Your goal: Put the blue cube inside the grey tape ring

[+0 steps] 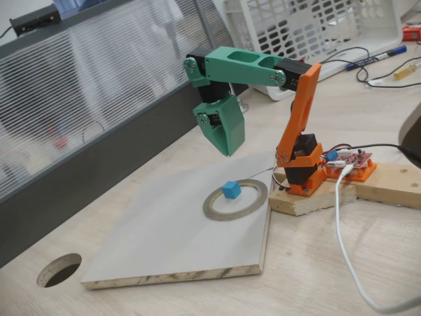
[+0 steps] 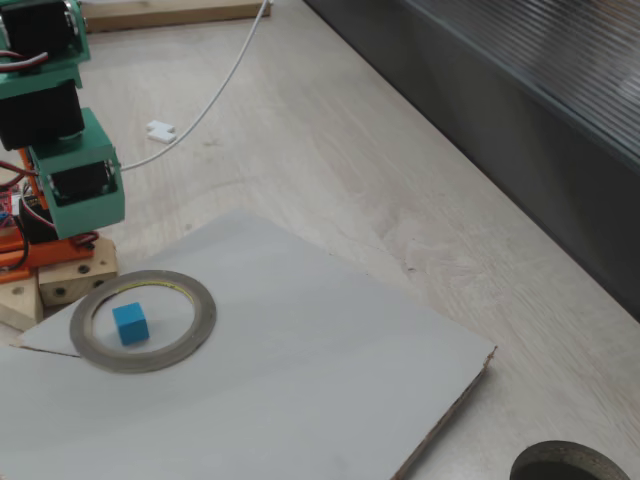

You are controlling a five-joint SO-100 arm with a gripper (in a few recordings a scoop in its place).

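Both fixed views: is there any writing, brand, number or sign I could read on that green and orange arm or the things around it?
No text can be read in either fixed view.
Small red circuit board beside the arm's orange base: any markings are too small to read.
Blue-capped pen on the table: any print is too blurred to read.
Small sky-blue cube and flat grey tape ring: plain, no lettering visible.

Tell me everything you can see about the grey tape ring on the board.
The wide, flat grey tape ring is a thin roll with a yellowish inner rim. It lies flat on the pale grey board, near the arm's wooden base. The small sky-blue cube sits inside its opening, on the board. The green gripper hangs above, touching neither.
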